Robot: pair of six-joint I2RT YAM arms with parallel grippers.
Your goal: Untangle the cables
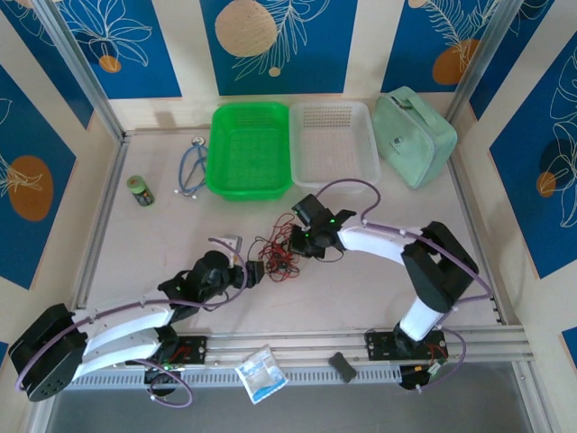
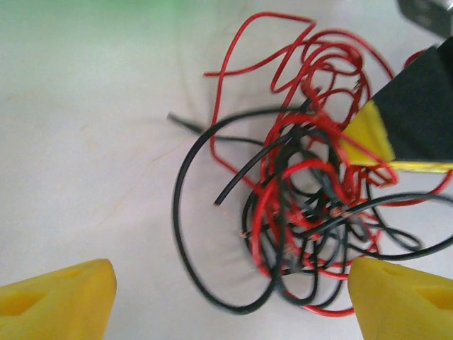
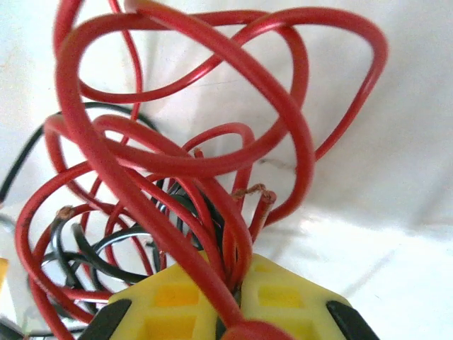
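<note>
The cables (image 1: 278, 253) are thin red and black wires knotted in one loose clump at the table's middle. My right gripper (image 1: 304, 242) is at the clump's right edge, shut on a few red strands (image 3: 212, 163) pinched between its yellow pads (image 3: 180, 301). A bare copper end sticks up just beyond them. My left gripper (image 1: 258, 271) is at the clump's left side and stands open. In the left wrist view its yellow fingertips (image 2: 64, 301) are wide apart, the tangle (image 2: 311, 205) lies ahead toward the right fingertip, and a black loop (image 2: 185, 234) curves between them.
A green basket (image 1: 248, 149) and a clear tray (image 1: 335, 142) stand at the back, with a mint case (image 1: 415, 135) to their right. A blue stethoscope (image 1: 191, 167) and a small green can (image 1: 138, 190) lie back left. A packet (image 1: 261, 372) rests on the front rail.
</note>
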